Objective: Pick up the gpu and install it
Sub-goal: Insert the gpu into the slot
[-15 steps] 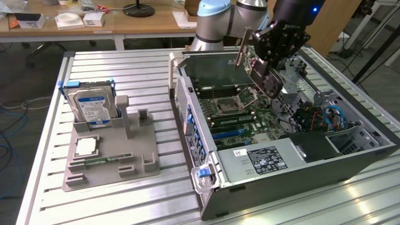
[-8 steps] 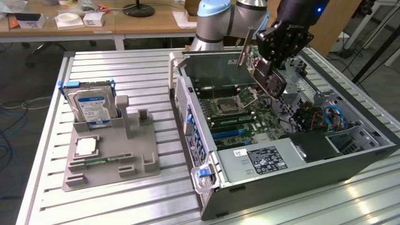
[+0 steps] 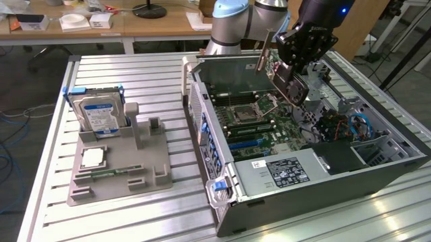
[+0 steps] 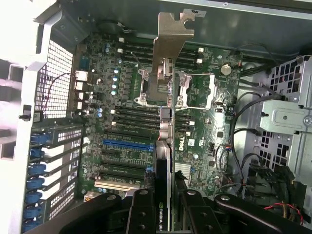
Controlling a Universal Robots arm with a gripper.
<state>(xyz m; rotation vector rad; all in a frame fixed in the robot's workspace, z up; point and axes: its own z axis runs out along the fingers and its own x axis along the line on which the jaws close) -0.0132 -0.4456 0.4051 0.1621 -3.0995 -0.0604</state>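
— Where do we find the gpu point(image 3: 291, 84) at this moment?

— We see it held up over the open computer case point(image 3: 323, 166), which lies on its side on the slatted worktop point(image 3: 135, 70). The card hangs tilted above the motherboard point(image 3: 259, 123).

— And the pincer point(image 3: 296, 65), how do we read it?

— Closed on the card. In the wrist view we look along the gpu point(image 4: 165, 131) edge-on. The black fingers point(image 4: 141, 214) of the pincer point(image 4: 165, 217) press it from both sides, at the end far from its silver bracket.

— Do we see it seated in a slot?

— No. In the wrist view the card crosses in front of the processor socket point(image 4: 146, 87), and the blue slot point(image 4: 126, 145) lies just beside its edge, uncovered.

— What else do we have on the worktop?

— Towards the exterior view's left, well apart from the case, we have a grey holder point(image 3: 121, 171). A hard drive point(image 3: 100, 115) stands upright in it.
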